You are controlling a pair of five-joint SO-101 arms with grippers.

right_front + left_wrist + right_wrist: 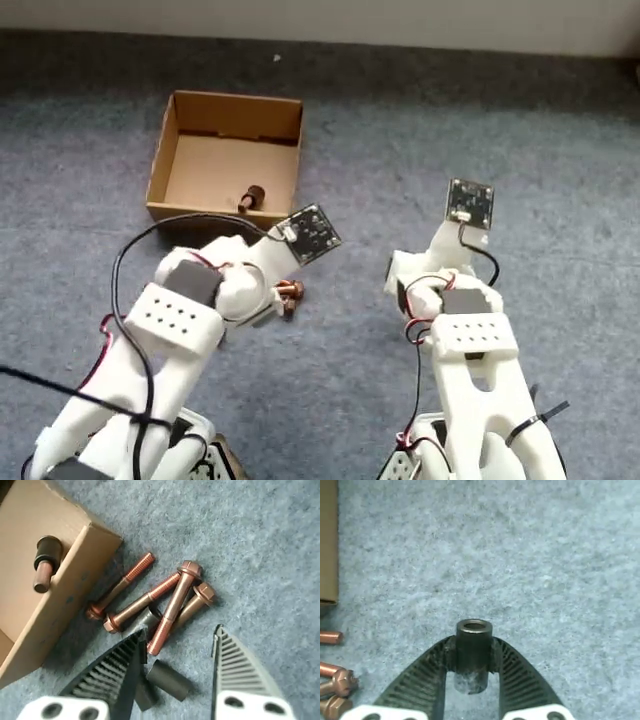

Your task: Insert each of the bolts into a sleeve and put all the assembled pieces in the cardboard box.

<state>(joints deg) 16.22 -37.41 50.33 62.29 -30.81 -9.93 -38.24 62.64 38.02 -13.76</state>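
Note:
Several copper bolts [172, 605] lie in a loose pile on the grey carpet beside the cardboard box [75, 587], with dark sleeves [170, 680] among and beside them. My left gripper [178, 632] hovers open over this pile, one sleeve lying between its fingers. The box [225, 160] holds one assembled bolt and sleeve [250, 197], also seen in the left wrist view as the assembled piece [45, 562]. My right gripper [473, 647] is shut on an upright dark sleeve [474, 630] above bare carpet. Bolt heads [337, 682] sit off to its side.
The floor is grey carpet with free room ahead of the right arm [470, 330]. The left arm [185, 310] leans over the bolts [290, 295], close to the box's near wall. A box corner [327, 540] edges the right wrist view.

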